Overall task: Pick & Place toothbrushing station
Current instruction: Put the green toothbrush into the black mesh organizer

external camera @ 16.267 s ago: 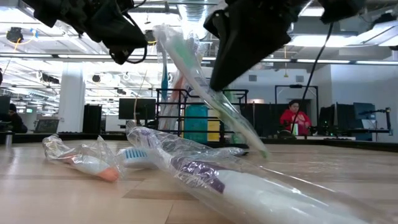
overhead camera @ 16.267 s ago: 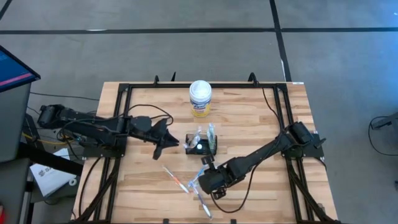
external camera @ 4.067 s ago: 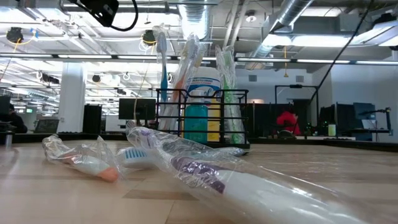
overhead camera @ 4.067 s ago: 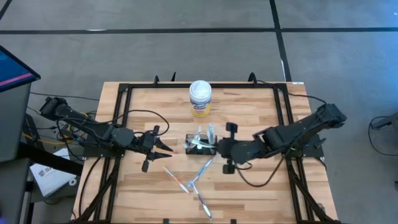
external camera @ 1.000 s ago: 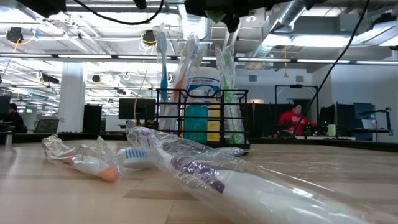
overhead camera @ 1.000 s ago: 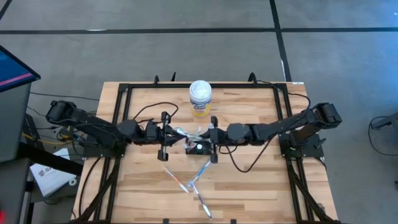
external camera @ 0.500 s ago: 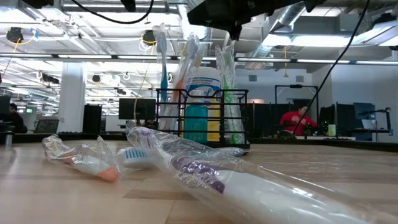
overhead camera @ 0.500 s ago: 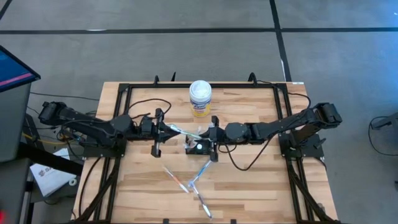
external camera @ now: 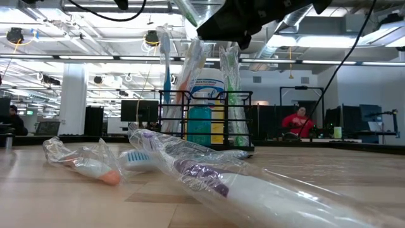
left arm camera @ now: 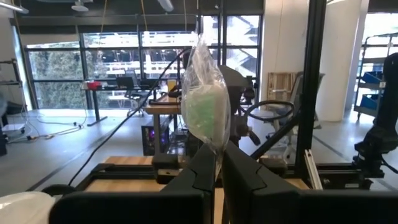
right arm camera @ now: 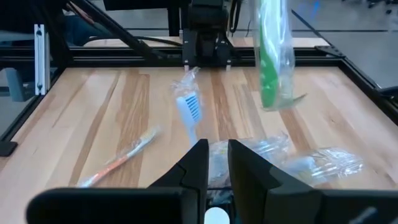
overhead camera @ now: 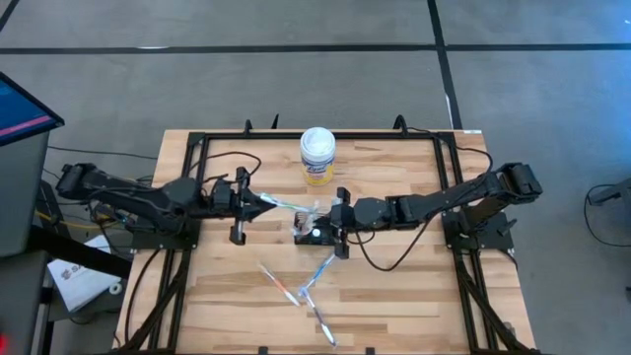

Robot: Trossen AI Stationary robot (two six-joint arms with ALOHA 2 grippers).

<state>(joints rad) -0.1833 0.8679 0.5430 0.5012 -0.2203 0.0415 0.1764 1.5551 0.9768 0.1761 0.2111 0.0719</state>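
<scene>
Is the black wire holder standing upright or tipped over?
Upright. The low view shows the black wire holder standing level on the table, with wrapped toothbrushes sticking up out of it.

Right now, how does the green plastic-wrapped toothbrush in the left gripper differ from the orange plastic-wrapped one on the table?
The green toothbrush is held clear of the wooden table; the orange toothbrush lies flat on it. The shut left gripper pinches the green one; nothing touches the orange one. Both are plastic-wrapped.

The high view looks straight down on the whole table (overhead camera: 394, 286); the low view sits at tabletop level, facing 12 o'clock; both share the toothbrushing station (overhead camera: 317, 233).
</scene>
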